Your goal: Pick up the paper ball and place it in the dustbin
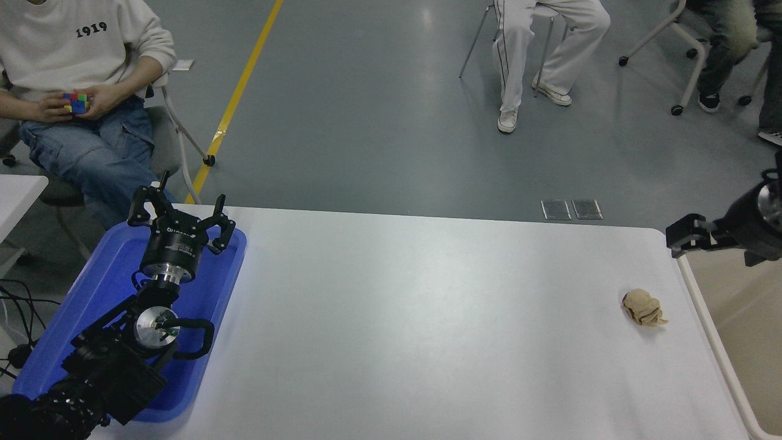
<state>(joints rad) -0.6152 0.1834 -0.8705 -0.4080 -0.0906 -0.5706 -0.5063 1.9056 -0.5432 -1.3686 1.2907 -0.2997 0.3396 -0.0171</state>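
Paper ball (643, 307) — tan, crumpled, lying on the white desk (427, 318) near its right edge, just beside the dustbin (718, 354), touched by nothing.

Right gripper (690, 235) — at the picture's right edge, above the dustbin's far corner, well apart from the ball; jaws open.

Left gripper (180, 217) — over the blue tray (104, 275), jaws spread, holding nothing.

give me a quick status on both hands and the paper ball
Left hand parked open over blue tray. Right hand empty at dustbin far corner. Paper ball on table beside bin, path clear.
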